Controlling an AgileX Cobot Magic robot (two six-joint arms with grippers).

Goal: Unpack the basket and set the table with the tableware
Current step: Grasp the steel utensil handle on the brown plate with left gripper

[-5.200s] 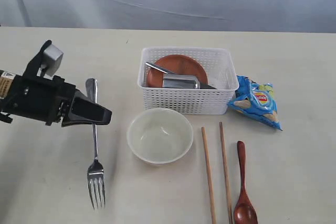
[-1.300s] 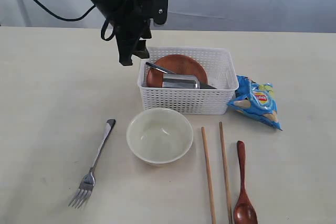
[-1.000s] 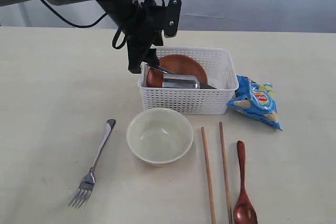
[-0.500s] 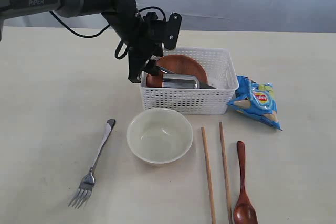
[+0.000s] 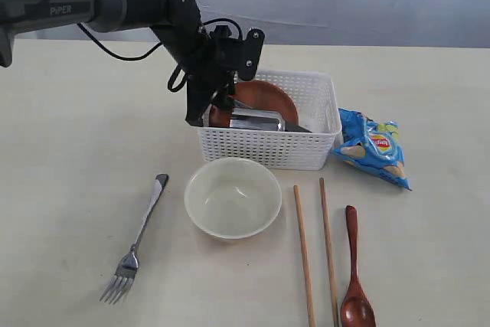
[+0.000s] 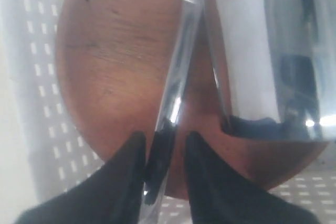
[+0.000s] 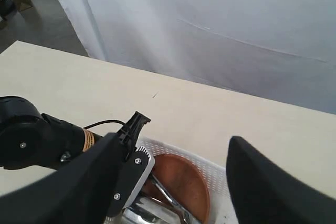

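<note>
My left gripper (image 5: 208, 112) reaches down into the left end of the white basket (image 5: 264, 151). Its jaws are open, straddling the steel knife (image 6: 181, 66): one finger touches the handle, the other stands a little off. The knife lies across the reddish-brown plate (image 6: 115, 66), beside the steel cup (image 6: 273, 51). On the table (image 5: 69, 151) lie the cream bowl (image 5: 233, 197), the fork (image 5: 138, 243), two chopsticks (image 5: 304, 254) and the wooden spoon (image 5: 354, 281). My right gripper (image 7: 181, 140) hangs half open and empty, high above the basket and outside the exterior view.
A blue chips bag (image 5: 371, 147) lies against the basket's right end. The left arm (image 5: 115, 1) stretches from the far left over the table's back. The bowl sits close in front of the basket.
The left gripper has dropped into the basket's left end and its jaws are starting to close round the knife handle. The basket has slid slightly to the left.
</note>
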